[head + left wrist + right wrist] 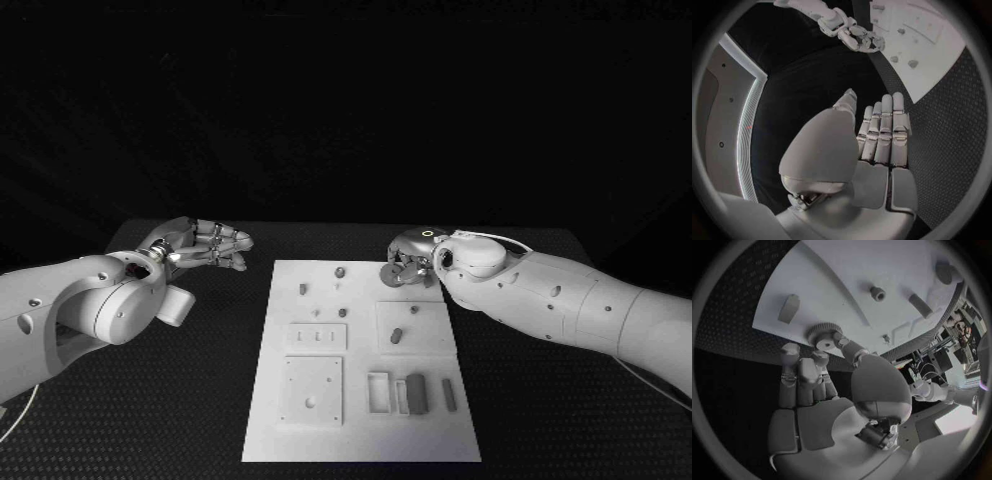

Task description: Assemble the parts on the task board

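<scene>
Black table (173,400), one white task board (361,440); left robot hand (202,245) flat, empty; right robot hand (408,262) pinching one gear (823,335).

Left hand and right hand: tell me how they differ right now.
The left hand holds nothing, while the right hand pinches a gear. The left hand's fingers lie straight and close together; the right hand's curl. The left hand hovers off the task board; the right hand is over its far edge. Both are silver.

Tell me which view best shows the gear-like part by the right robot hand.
The right wrist view: the toothed round part sits at the right robot hand's fingertips, at the task board's edge. The head view shows it small and partly covered by that hand. The left wrist view shows that hand from afar; the part is unclear.
</scene>
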`<state>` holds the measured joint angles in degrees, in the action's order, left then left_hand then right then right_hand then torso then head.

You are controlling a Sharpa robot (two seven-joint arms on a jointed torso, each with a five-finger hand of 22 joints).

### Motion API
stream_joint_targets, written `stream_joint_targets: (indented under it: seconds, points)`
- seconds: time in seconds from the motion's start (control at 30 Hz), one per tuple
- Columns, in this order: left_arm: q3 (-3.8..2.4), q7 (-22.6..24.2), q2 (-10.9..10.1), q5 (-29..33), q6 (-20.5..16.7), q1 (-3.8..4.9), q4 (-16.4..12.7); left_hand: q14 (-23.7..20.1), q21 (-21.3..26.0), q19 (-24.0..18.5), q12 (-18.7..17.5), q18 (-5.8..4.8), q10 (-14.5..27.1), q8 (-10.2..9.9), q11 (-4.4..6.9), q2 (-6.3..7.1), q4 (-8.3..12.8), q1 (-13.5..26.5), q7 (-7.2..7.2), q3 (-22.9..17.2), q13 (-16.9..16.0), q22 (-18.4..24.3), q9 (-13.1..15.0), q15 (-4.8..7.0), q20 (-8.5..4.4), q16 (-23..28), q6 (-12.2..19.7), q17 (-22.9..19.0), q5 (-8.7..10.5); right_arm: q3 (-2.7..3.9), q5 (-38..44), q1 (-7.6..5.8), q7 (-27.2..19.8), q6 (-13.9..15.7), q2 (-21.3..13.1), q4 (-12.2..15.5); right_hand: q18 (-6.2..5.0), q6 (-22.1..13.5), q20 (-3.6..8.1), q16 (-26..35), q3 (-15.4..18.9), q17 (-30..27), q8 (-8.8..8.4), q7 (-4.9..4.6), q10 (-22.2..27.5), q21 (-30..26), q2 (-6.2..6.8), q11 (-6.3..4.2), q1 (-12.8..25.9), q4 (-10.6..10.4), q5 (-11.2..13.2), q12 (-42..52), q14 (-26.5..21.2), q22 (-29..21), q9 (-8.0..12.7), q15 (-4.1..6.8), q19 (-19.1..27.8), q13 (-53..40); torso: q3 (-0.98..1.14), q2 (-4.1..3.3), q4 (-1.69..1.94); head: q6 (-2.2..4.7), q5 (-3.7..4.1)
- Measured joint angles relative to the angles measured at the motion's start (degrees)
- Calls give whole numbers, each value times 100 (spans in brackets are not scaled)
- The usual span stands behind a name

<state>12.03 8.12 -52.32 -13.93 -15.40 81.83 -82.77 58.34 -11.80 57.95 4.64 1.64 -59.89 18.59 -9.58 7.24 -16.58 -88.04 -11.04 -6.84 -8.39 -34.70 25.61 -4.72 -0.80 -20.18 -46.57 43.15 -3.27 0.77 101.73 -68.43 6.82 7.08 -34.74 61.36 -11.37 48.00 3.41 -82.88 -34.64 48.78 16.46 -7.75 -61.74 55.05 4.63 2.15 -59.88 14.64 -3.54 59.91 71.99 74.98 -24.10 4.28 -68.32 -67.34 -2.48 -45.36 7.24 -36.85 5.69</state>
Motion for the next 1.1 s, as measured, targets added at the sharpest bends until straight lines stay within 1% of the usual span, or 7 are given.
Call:
stream_joint_targets:
  seconds: [0.13, 0.23, 0.33, 0.67, 0.9, 0.97, 1.1]
  points:
    - [0, 0, -10, 0, 2, 0, -27, 0, 0, 0, 0, -6, 0, 0, 0, 0, -16, 0, 0, -15, 0, 0, 0, 0, 0, 0, 0, 0, 0, -17, 5, -8, -3, 3, 0, 3, 2, 48, 0, -21, -2, 0, 18, 48, 0, 29, -57, 0, -32, 97, 0, 67, 0, 0, 0, 0, 1, 29, 0, 0, -1, -4, -4]
    - [0, 2, -10, 0, 5, 0, -36, 0, 0, 0, 0, -14, 0, 0, 0, 0, -16, 0, 0, -15, 0, 0, 0, 0, 0, 0, 0, 0, 0, -25, 26, -7, -3, 45, 3, 6, 1, 124, -1, -21, -32, 0, 136, 124, -56, 30, -105, -56, -45, 143, 5, 111, 51, 0, -24, 34, 0, 63, 0, -2, -3, -15, -5]
    - [0, 4, -1, -1, 7, 0, -36, 0, 0, 0, 0, 11, 0, 0, 0, 0, -16, 0, 0, -15, 0, 0, 0, 0, 0, 0, 0, 5, 0, -33, 47, 1, -3, 106, 8, 6, 1, 132, -3, -21, -25, 0, 210, 132, -90, 53, -150, -117, -45, 150, 22, 112, 64, 0, -61, 85, -2, 104, 0, -3, -8, -24, -5]
    - [0, 8, 6, -2, 9, 1, -33, 0, 0, 0, 0, 50, 0, 0, 0, 0, -3, 0, 0, -28, -1, 1, 1, 0, 0, 0, 0, 6, 0, -62, 134, 44, 29, 326, -27, 85, 2, 140, -6, -21, -34, -11, 233, 140, -104, 53, -155, -145, -40, 160, 22, 112, 78, 0, -98, 124, -4, 176, -1, 2, 7, -32, 1]
    - [0, 10, -3, -2, 8, 1, -30, 0, 0, 0, -23, 48, 0, 0, 0, 0, -3, 0, 0, -28, 1, -5, 1, 0, 0, 14, 0, 11, 0, -78, 309, 86, 121, 449, -92, 334, 1, 160, 18, -21, -39, -17, 231, 160, -124, 53, -130, -165, -60, 167, 22, 112, 80, 0, -98, 126, -29, 214, -3, 5, 4, -10, -23]
    - [0, 11, -2, -2, 7, 1, -29, 0, 0, 0, -24, 47, 0, 0, 0, 0, -3, 0, 0, -28, 4, -5, 1, 0, 0, 22, 0, 11, 0, -69, 368, 86, 145, 482, -118, 437, 1, 200, 18, -21, -36, -23, 231, 200, -125, 53, -91, -165, -39, 170, 22, 112, 80, 0, -99, 125, -31, 217, -3, 5, -2, -3, -25]
    - [0, 11, 2, -2, 7, 0, -31, 0, 0, 0, -25, 43, 0, 0, 0, 0, -3, 0, 0, -28, 4, -4, 1, 0, 0, 22, 0, 17, 0, -53, 477, 55, 192, 560, -175, 640, 0, 210, 17, -21, -32, -26, 231, 210, -145, 53, -83, -185, -31, 173, 22, 112, 100, 0, -101, 145, -31, 246, -3, 5, -5, 15, -21]
